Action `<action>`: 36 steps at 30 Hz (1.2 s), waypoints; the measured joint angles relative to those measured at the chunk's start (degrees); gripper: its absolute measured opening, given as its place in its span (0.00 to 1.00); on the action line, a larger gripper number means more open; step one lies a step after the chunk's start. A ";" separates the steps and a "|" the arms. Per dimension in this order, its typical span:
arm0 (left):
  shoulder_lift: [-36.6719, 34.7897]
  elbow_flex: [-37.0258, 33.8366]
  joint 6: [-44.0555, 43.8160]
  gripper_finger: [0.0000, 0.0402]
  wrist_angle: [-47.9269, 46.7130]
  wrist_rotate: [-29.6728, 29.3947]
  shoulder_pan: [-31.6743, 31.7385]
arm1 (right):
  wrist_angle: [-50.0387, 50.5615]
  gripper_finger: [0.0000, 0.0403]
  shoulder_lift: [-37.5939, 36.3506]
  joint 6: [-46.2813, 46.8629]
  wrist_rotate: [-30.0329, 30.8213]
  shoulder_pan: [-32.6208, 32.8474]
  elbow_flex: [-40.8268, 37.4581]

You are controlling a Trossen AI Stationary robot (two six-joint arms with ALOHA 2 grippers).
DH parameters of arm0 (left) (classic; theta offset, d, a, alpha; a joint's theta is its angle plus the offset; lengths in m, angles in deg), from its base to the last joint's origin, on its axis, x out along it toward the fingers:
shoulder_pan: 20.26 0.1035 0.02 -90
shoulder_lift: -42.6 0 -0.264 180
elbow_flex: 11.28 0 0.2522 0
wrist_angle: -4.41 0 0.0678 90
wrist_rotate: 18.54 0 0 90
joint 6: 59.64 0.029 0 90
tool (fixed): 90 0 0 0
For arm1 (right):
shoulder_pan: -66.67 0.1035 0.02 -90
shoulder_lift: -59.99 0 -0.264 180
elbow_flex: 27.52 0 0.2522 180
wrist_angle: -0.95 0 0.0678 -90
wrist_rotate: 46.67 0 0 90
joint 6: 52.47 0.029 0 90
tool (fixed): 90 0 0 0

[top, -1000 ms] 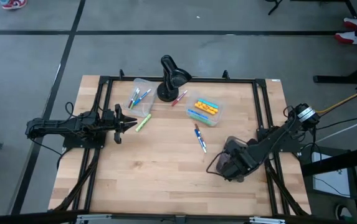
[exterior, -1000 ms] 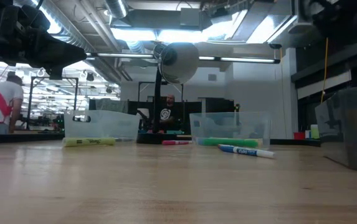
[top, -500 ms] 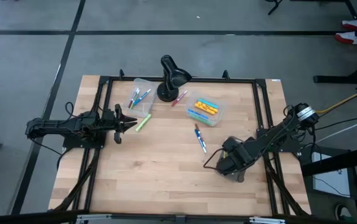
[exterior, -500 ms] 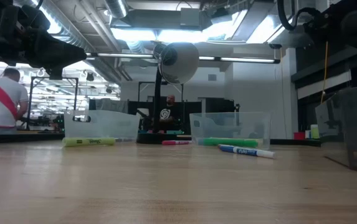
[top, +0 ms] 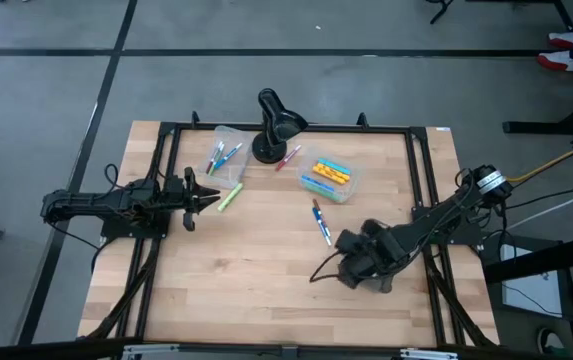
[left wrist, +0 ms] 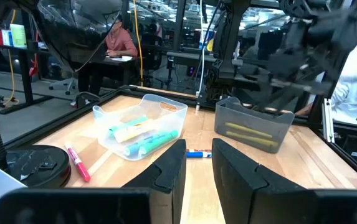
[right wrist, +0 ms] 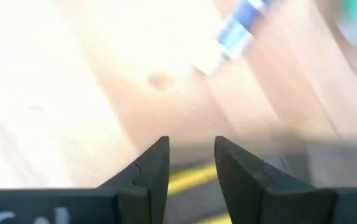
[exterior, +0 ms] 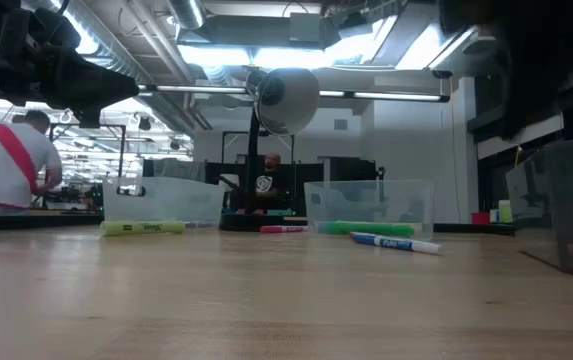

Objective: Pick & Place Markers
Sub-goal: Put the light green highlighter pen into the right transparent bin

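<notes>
A blue marker (top: 323, 229) and a red-tipped one (top: 316, 208) lie loose on the table's middle. A yellow-green marker (top: 229, 198) lies just in front of my left gripper (top: 213, 199), which is open and empty at the left. A pink marker (top: 288, 157) lies by the lamp base. More markers lie in two clear tubs (top: 224, 157) (top: 328, 177). My right gripper (top: 345, 244) is open and empty, tipped down, right of the blue marker (right wrist: 235, 30). It hovers over a grey bin (left wrist: 253, 126) with yellow markers.
A black desk lamp (top: 276, 122) stands at the far middle between the tubs. Black rails (top: 421, 180) run along the table's sides and far edge. The near half of the wooden table (top: 246, 290) is bare but for the grey bin. A person (exterior: 6, 165) is in the room beyond.
My right gripper has gone toward the table's left edge and a little toward the far edge, opening wider. My left gripper and the markers have kept still.
</notes>
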 joint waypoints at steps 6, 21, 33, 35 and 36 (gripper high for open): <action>-0.01 0.00 0.02 0.18 0.00 0.00 -0.02 | -11.37 0.31 -5.19 -19.55 2.89 -0.90 -0.09; 0.01 0.00 0.01 0.18 0.00 0.00 -0.01 | -66.05 0.31 -34.83 -47.53 -9.49 -6.62 -35.34; 0.00 0.00 0.01 0.18 0.00 0.00 -0.01 | -87.37 0.31 -47.47 -55.29 -18.76 -16.00 -55.73; 0.02 0.00 0.02 0.18 0.00 0.00 -0.02 | -88.41 0.31 -50.30 -55.25 -20.60 -17.11 -58.26; 0.02 0.00 0.02 0.18 0.00 0.00 -0.02 | -88.43 0.31 -51.77 -55.25 -20.70 -17.49 -59.30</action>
